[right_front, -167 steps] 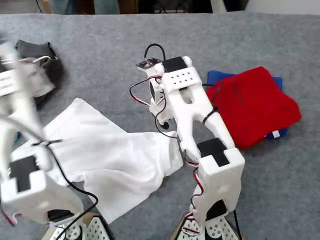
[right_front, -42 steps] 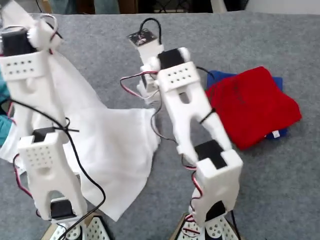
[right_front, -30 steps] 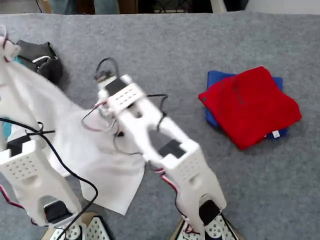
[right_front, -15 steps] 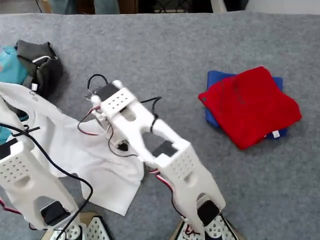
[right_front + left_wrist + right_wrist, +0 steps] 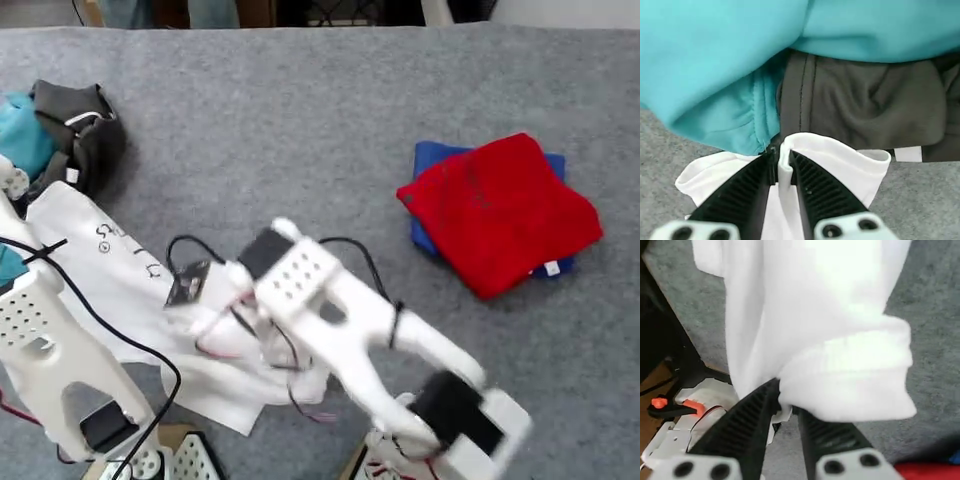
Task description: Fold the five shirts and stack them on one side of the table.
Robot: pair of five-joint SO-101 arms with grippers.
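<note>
High view, left to right: teal shirt [image 5: 22, 140] and dark shirt [image 5: 85, 125] lie bunched and unfolded at 10 o'clock on the table [image 5: 300, 110]. White shirt [image 5: 120, 290] is rumpled at 8 o'clock. Red shirt [image 5: 500, 210] sits folded on the blue shirt [image 5: 430, 155] at 3 o'clock.

Handling call on the white one: light, limp knit with no stiffness. It'll sag and drag on the grey cover, so grab hems or corners, never mid-panel, and keep both grips taut.

Left gripper [image 5: 784, 156]: jaws closed on a thin fold of the white hem, which runs between the ribbed pads. The teal and dark cloth lie just beyond the tips.

Right gripper [image 5: 785, 390]: jaws clamped on a bunched white edge. The rest of the cloth billows past the tips and hangs loose. That bite looks thick, so I'd expect layers to slip.
</note>
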